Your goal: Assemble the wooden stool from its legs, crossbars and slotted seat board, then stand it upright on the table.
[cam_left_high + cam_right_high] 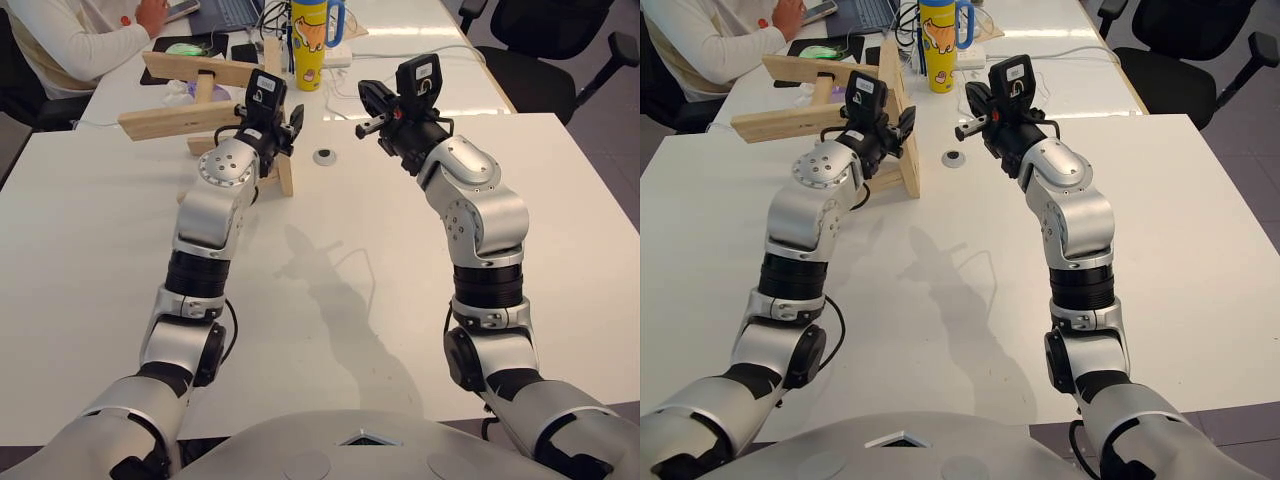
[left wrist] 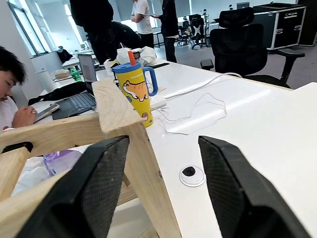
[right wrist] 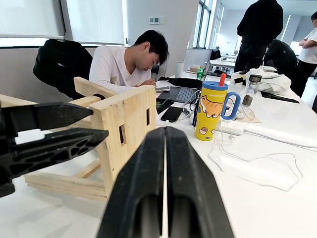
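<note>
1. The wooden stool (image 1: 205,105) looks fully joined; it lies tipped on its side on the table (image 1: 330,300), so I'd judge the standing-up step is in hand.
2. The left gripper (image 2: 163,143) sits at the stool's near end; its fingers are spread either side of one timber, not yet closed on it.
3. The right gripper (image 3: 164,134) hovers beside the stool, apart from it; its fingers are pressed together on nothing.
4. Next, I reckon, the left must clamp that timber; the right should open and take another member; then both can turn the stool onto its legs.
</note>
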`<action>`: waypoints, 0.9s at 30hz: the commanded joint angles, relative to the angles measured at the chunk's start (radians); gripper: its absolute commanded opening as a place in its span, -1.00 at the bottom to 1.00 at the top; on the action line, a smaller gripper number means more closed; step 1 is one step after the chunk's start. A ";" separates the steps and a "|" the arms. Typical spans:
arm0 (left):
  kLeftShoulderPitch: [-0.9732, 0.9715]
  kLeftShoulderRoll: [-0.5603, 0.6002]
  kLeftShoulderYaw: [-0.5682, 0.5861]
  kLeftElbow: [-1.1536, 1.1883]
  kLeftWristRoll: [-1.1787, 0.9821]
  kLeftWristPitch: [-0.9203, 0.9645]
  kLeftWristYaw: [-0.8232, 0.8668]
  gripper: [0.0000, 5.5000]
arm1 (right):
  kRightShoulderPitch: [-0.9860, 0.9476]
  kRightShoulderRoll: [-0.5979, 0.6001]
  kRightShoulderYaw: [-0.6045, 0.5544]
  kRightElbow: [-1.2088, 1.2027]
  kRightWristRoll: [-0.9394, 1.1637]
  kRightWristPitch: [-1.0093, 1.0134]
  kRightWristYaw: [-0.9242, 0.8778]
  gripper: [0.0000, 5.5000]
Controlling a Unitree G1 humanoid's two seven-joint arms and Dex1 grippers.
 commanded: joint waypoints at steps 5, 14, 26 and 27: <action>-0.044 -0.054 0.039 0.092 0.045 -0.082 0.123 -0.07 | 0.004 0.008 0.008 -0.006 -0.001 -0.004 -0.015 -1.00; -0.099 -0.107 0.087 0.241 0.006 -0.149 0.140 -0.07 | 0.007 0.011 0.010 0.000 -0.006 -0.009 -0.017 -1.00; -0.152 -0.144 0.132 0.348 -0.024 -0.185 0.154 -0.42 | 0.007 0.016 0.010 0.002 -0.008 -0.015 -0.023 -1.00; -0.154 -0.144 0.135 0.352 -0.023 -0.183 0.156 -0.43 | 0.006 0.017 0.010 0.003 -0.008 -0.016 -0.024 -1.00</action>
